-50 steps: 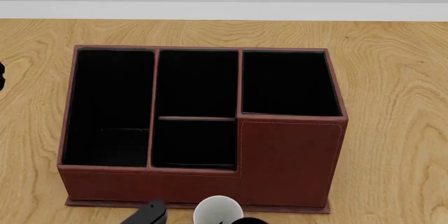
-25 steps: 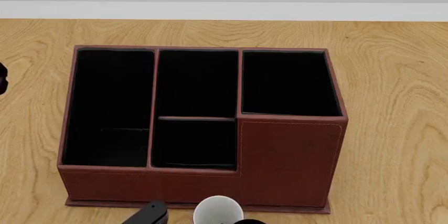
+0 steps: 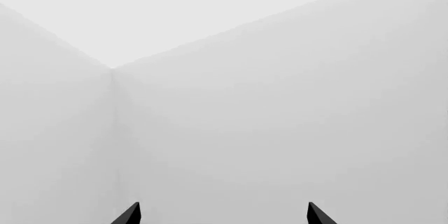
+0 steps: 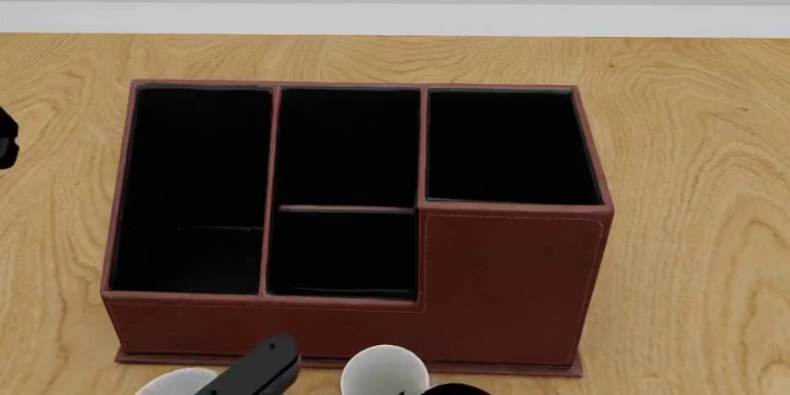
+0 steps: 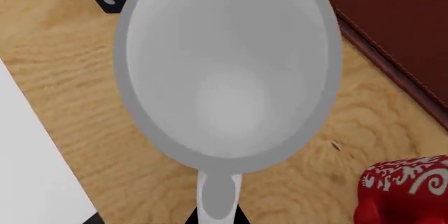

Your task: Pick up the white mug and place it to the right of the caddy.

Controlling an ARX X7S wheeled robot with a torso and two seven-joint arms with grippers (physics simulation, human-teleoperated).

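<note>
The white mug (image 5: 227,72) fills the right wrist view, seen from above, held up off the table near the caddy's wall (image 5: 406,19). My right gripper (image 5: 217,219) is shut on the mug's looped handle (image 5: 218,200), with a black finger on each side of it. In the head view the small red mug's rim (image 4: 385,372) shows at the bottom edge, just in front of the reddish-brown caddy (image 4: 506,275). My left gripper (image 3: 222,216) is open and empty, its tips wide apart, facing bare white walls.
The small red mug with white swirls (image 5: 406,190) stands close to the white mug. A black slanted bar (image 4: 262,372) and a white rounded shape (image 4: 177,382) sit at the head view's bottom edge. A black part (image 4: 6,141) shows at its left edge.
The black bar at the bottom edge has risen a little and the white rounded shape has appeared to its left. The black part at the left edge has slid down slightly. Red mug's rim and caddy unchanged.
</note>
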